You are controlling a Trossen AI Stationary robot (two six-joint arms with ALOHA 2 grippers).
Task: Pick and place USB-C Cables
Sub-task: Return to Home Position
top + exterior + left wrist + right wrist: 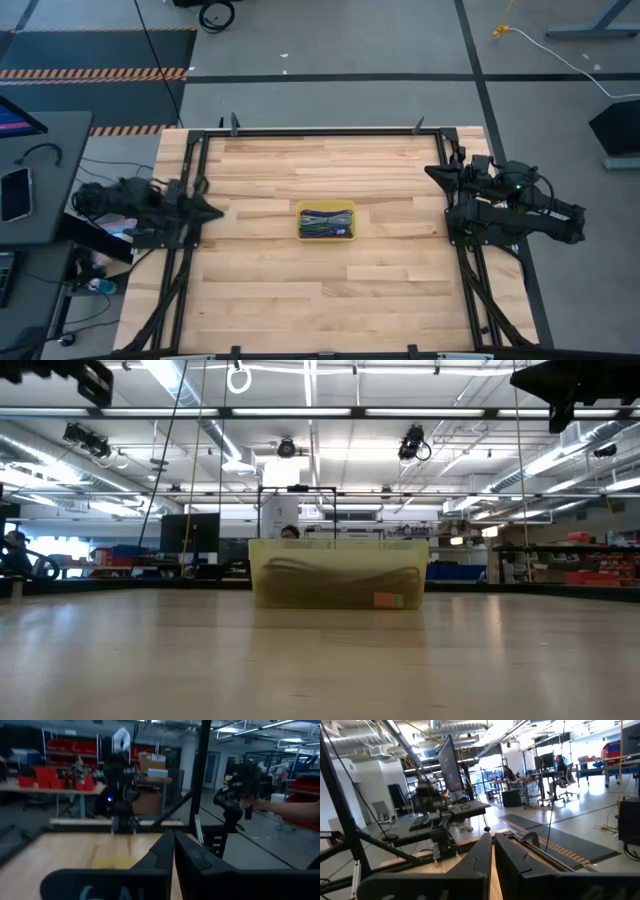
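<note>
The USB-C cables point(326, 222) lie bundled inside a small yellow tray point(351, 222) at the table's middle; green, blue and grey strands show from above. In the low view the cables point(335, 572) show dimly through the tray's translucent wall point(265, 592). My left gripper point(218, 211) hovers at the table's left edge, fingers shut, pointing toward the tray. My right gripper point(432, 172) waits at the right edge, fingers shut, pointing left. The left wrist view shows the shut fingers point(173, 851) with the tray point(112, 863) beyond them. In the right wrist view the fingers point(493, 852) are together.
A black metal frame point(320, 131) runs along the table's far edge and down both sides under the arms. Bare wood surrounds the tray on all sides. A desk with a phone point(14, 193) stands left of the table. People sit at benches in the room beyond.
</note>
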